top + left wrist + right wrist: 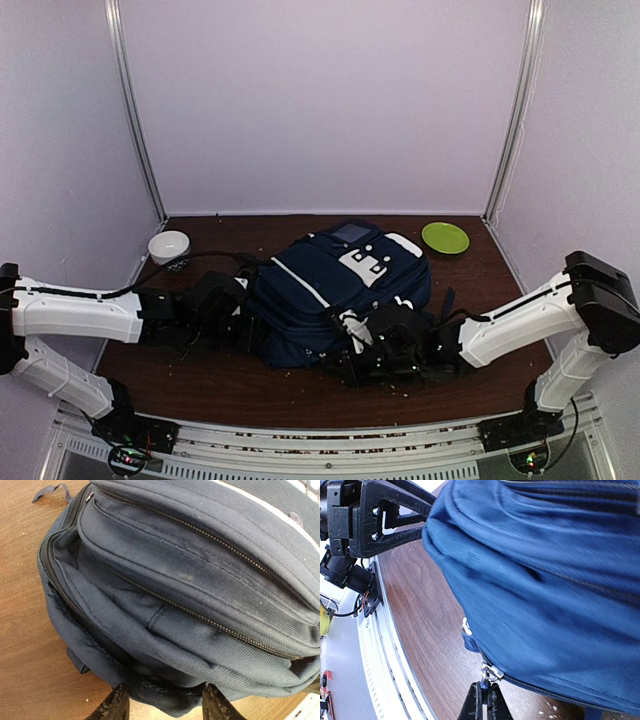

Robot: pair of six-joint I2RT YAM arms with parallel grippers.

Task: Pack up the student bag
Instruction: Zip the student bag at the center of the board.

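One student bag (330,290) lies on the single counter (210,385). On either side of it are one white bowl (168,245) and one green plate (445,237). Two arms reach in, one from each side, each with one hand: one left hand (165,701) and one right hand (485,702), with two fingers showing on each. The left wrist view shows three zip tracks (200,617) across the bag and one dark strap loop (50,490). The right wrist view shows two metal zip pulls (491,671). The pale crumbs scattered on the counter are too many and too small to count
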